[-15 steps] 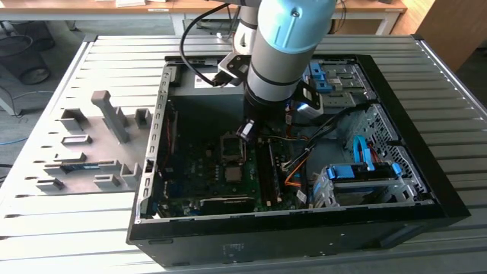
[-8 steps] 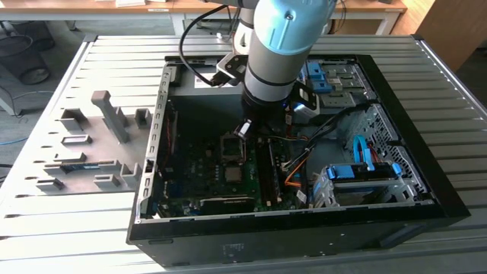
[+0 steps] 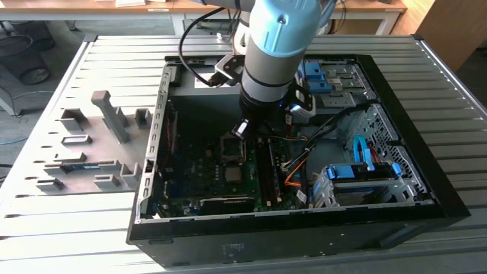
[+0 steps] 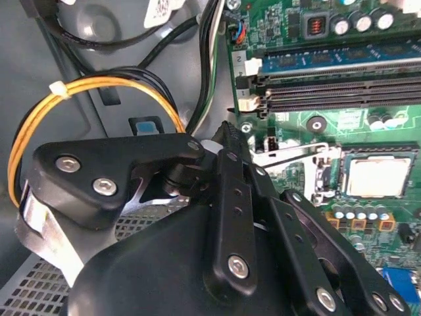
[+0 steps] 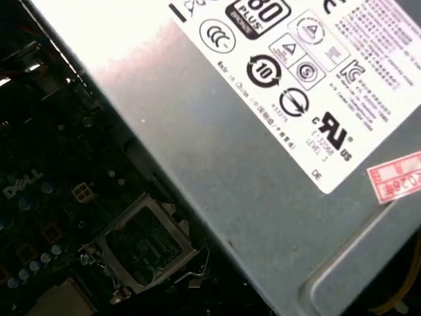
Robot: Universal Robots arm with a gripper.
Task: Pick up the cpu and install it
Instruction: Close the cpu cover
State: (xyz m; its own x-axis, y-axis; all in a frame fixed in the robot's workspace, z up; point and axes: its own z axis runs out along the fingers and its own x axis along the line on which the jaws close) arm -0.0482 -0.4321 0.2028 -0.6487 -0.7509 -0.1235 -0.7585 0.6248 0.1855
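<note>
— Silvery-grey, that thin square cpu point(image 4: 378, 176): where does it lie?

— Flat in its socket on the green motherboard point(image 4: 289, 26), a little way out from the grey metal power-supply box point(image 5: 263, 178). The first wrist view catches its pale face in a corner of the picture.

— And the hinged dark metal socket frame point(image 5: 141, 245)?

— Swung up and open, standing between the power-supply box and the cpu, so the chip is uncovered.

— The black gripper point(image 3: 242, 130)?

— Down inside the open black computer case point(image 3: 304, 228), close beside the power-supply box and above the raised frame. It is not touching the cpu. It is clenched shut, holding nothing.
</note>
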